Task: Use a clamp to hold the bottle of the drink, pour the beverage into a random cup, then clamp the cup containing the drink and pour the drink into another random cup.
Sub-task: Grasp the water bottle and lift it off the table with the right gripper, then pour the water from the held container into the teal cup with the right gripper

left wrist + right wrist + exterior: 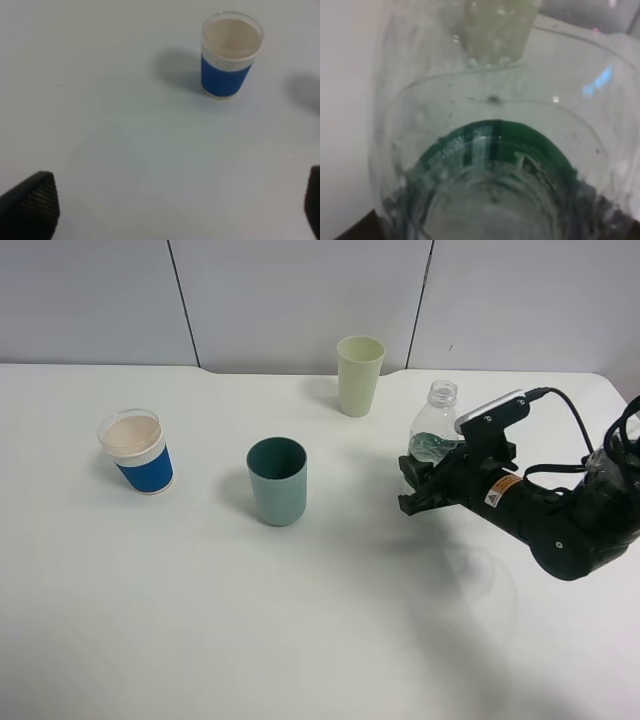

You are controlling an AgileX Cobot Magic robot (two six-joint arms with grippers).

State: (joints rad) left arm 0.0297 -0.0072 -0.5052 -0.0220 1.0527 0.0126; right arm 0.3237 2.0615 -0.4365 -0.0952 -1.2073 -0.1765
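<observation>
A clear plastic bottle (436, 425) with a green label and no cap stands upright at the right. It fills the right wrist view (490, 150). My right gripper (418, 485) is shut around its lower body, fingers on either side. A teal cup (277, 480) stands mid-table, to the left of the bottle. A pale green cup (360, 375) stands at the back. A blue cup with a white rim (137, 452) stands at the left and also shows in the left wrist view (231, 55). My left gripper (170, 210) is open, empty, and some way short of the blue cup.
The white table (200, 620) runs back to a grey panelled wall (300, 300). My right arm (570, 515) and its cable lie over the table's right side. The left arm is out of the exterior high view.
</observation>
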